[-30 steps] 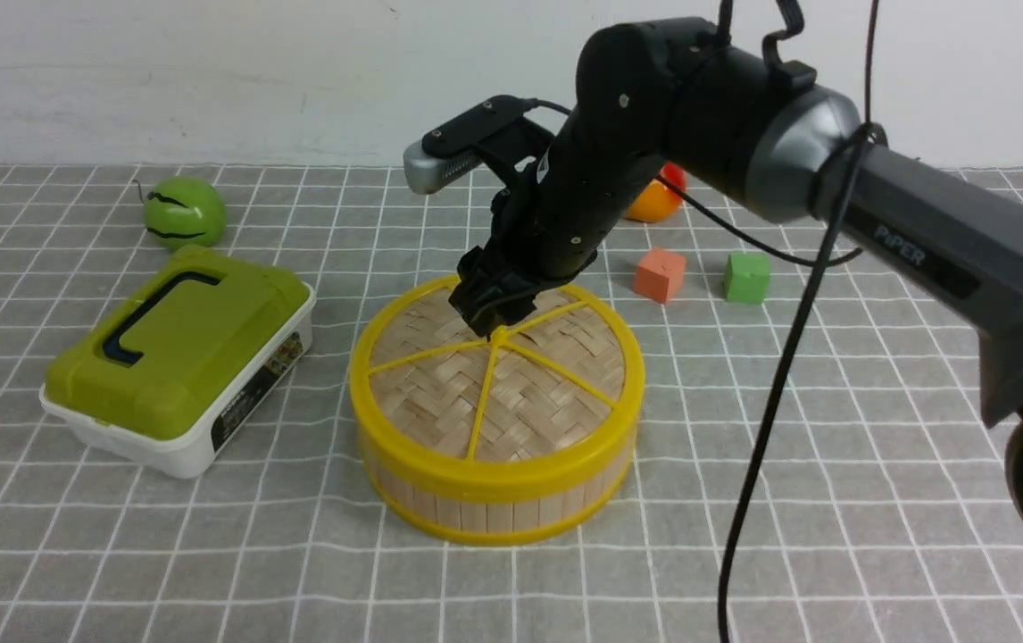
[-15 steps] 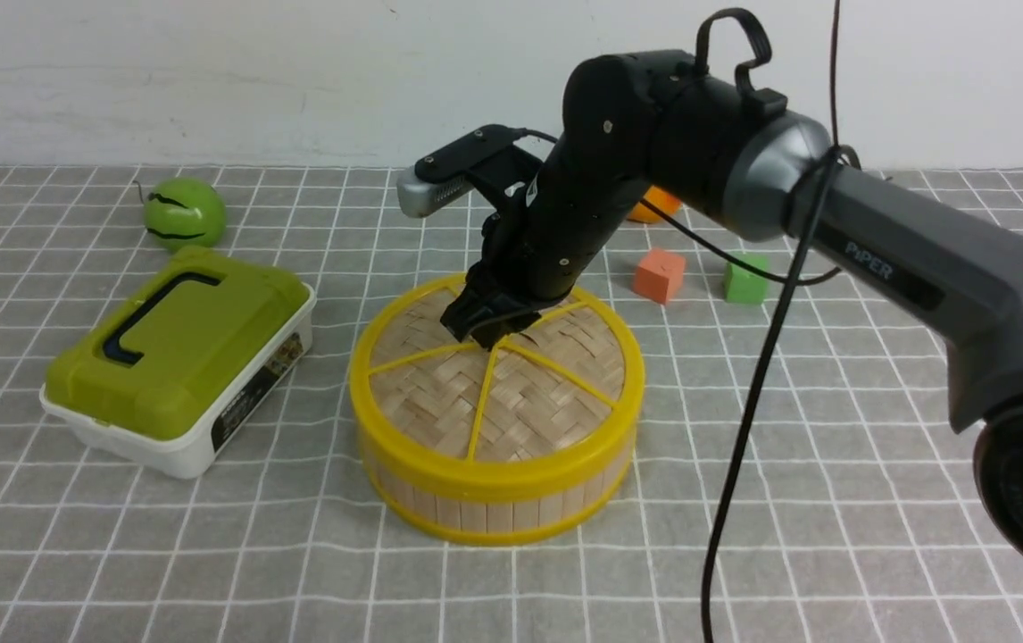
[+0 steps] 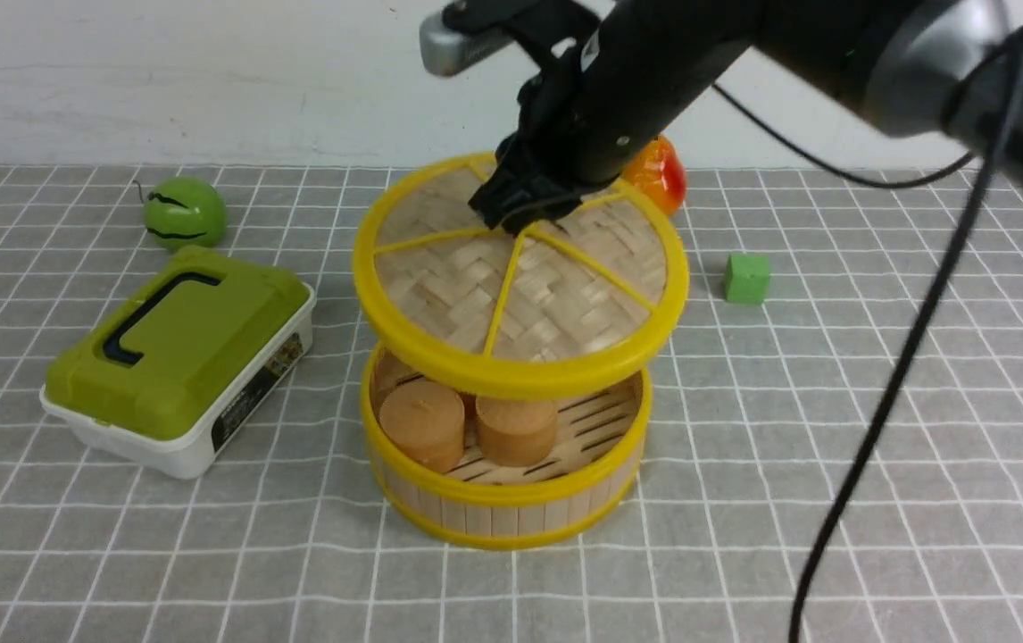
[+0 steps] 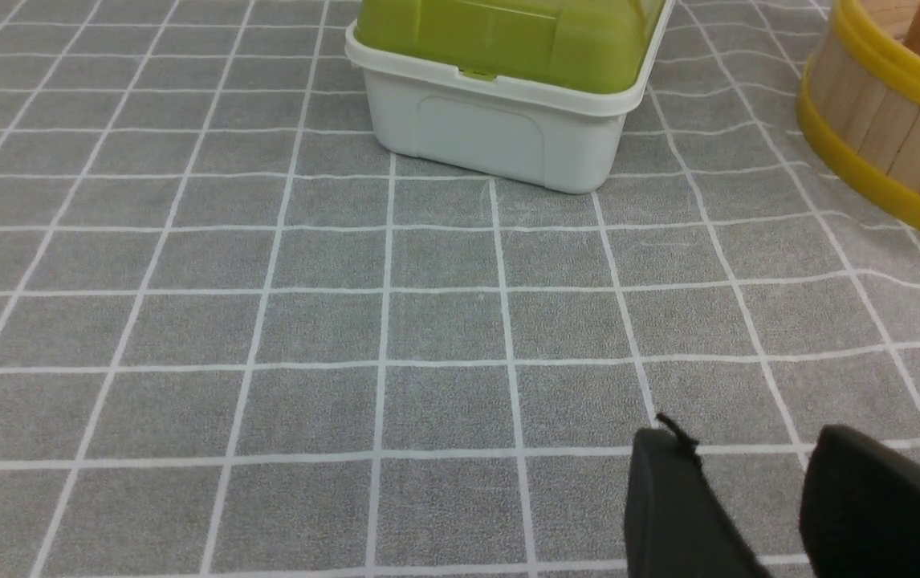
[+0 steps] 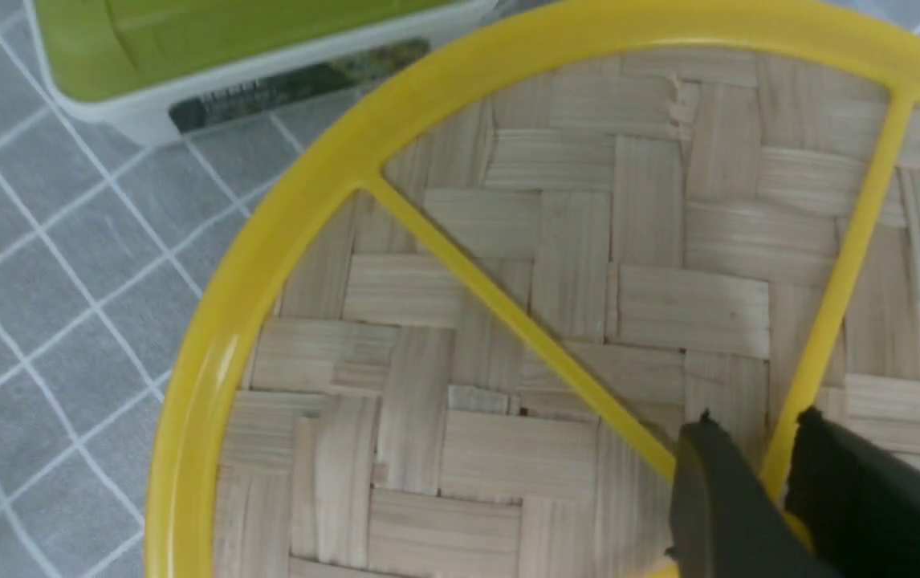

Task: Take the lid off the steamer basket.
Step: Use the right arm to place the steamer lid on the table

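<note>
On the grey checked counter (image 3: 833, 464) the lid (image 3: 556, 308) hangs in the air just above the steamer basket (image 3: 494, 513), clear of its rim. It is a flat disc of woven tan bamboo inside a thick yellow ring, with five thin yellow spokes meeting at the middle. The steamer basket has a tan slat wall between yellow bands, a slatted floor, and brown wooden cylinders (image 3: 422, 424) standing inside. A green-lidded white box (image 3: 177, 357) sits to its left. The right hand (image 3: 519, 219) pinches the lid at its centre knob; the left hand (image 4: 781, 498), low over the counter, has its fingers slightly apart — holding nothing.
</note>
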You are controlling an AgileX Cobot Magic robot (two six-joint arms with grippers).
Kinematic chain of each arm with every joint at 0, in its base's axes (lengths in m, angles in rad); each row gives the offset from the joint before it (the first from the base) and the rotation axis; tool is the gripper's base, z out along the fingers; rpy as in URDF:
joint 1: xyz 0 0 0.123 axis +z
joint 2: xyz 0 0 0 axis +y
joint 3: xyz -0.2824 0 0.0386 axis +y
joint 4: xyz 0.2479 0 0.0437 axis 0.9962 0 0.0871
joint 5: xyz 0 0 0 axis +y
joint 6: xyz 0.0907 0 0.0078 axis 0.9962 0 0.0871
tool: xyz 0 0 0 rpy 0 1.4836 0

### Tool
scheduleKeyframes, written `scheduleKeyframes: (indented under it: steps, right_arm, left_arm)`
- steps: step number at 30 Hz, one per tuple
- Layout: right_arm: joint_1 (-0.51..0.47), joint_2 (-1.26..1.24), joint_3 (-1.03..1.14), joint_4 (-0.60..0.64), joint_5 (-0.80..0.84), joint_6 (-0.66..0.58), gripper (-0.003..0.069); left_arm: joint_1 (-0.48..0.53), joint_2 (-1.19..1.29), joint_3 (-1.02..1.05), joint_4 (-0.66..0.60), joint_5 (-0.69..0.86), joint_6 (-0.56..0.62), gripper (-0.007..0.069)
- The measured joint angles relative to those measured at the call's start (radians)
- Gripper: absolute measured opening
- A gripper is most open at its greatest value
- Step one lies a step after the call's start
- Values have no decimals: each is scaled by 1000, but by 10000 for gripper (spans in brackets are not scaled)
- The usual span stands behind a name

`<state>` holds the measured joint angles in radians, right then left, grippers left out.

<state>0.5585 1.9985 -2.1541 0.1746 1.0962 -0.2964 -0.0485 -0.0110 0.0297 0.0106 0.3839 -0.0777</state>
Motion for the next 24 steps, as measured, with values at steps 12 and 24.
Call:
scheduleKeyframes:
  steps: [12,24]
  right_arm:
    - [-181,-317,117,-218,163,55,83]
    - [-457,-395,822,-5,-310,72,83]
  left_arm:
    - [0,0,0,0,0,0,239]
    - [0,0,0,0,0,0,239]
